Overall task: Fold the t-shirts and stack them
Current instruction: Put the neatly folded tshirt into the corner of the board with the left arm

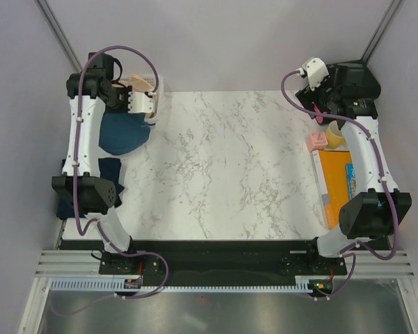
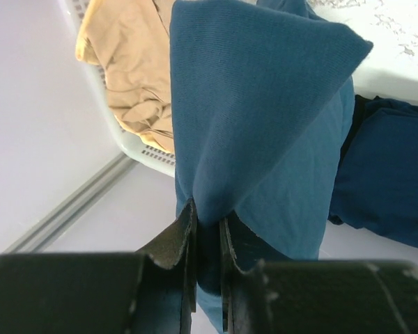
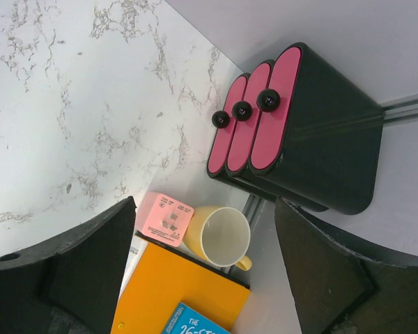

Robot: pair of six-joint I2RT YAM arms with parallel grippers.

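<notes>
My left gripper [image 2: 207, 221] is shut on a fold of the teal-blue t-shirt [image 2: 265, 125] and holds it up at the table's far left [image 1: 124, 132]. The dark navy t-shirt [image 2: 386, 181] lies below it, along the table's left edge [image 1: 110, 174]. The beige-tan t-shirt [image 2: 132, 56] sits in the white slotted basket [image 2: 143, 149] at the far left corner [image 1: 141, 82]. My right gripper [image 3: 203, 240] is open and empty, high above the far right corner [image 1: 320, 104].
A yellow mug [image 3: 224, 238], a pink cube [image 3: 164, 219] and an orange binder [image 3: 174, 292] with a blue book [image 3: 195, 321] lie along the right edge. A black box with pink drawer fronts [image 3: 299, 118] stands at the far right corner. The marble tabletop [image 1: 223, 167] fills the middle.
</notes>
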